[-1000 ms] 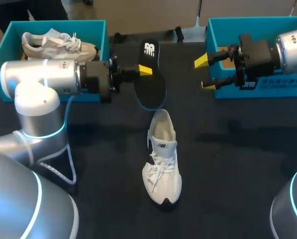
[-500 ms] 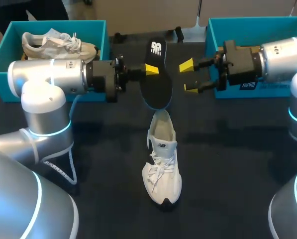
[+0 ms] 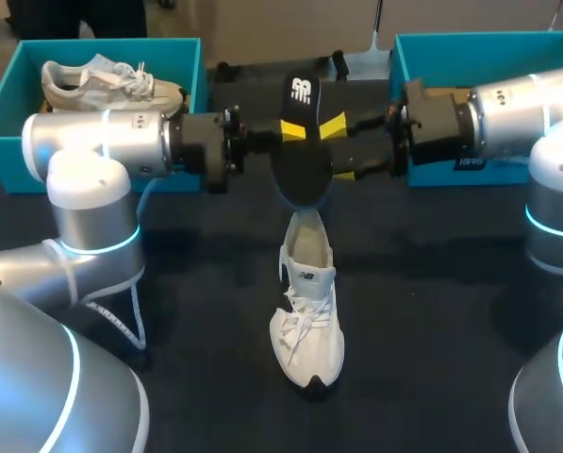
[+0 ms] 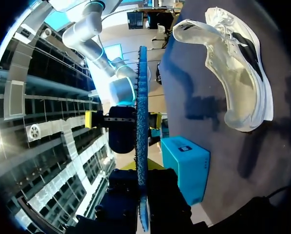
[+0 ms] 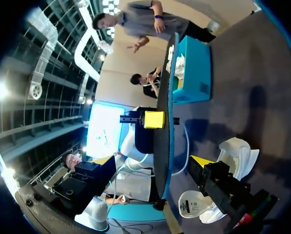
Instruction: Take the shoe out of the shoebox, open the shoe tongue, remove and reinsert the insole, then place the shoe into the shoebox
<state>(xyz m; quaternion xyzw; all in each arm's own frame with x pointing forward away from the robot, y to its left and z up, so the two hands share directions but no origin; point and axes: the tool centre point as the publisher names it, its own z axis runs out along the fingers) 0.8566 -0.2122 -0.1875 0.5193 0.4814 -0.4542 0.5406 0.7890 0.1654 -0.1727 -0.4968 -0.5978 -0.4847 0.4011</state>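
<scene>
In the left pincer (image 3: 291, 131), insole (image 3: 306, 172)

A white logo mark sits on the black insole (image 3: 304, 142), near its far end. A small dark logo marks the shoe (image 3: 307, 316) tongue. White print on the right box (image 3: 479, 45) is unreadable.

insole (image 3: 303, 142) — just behind shoe (image 3: 307, 311) (aloft)

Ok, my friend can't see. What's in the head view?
The left gripper holds a black insole in the air near a white shoe on the table, with the open right gripper straddling it. A teal shoebox behind holds another shoe.
</scene>
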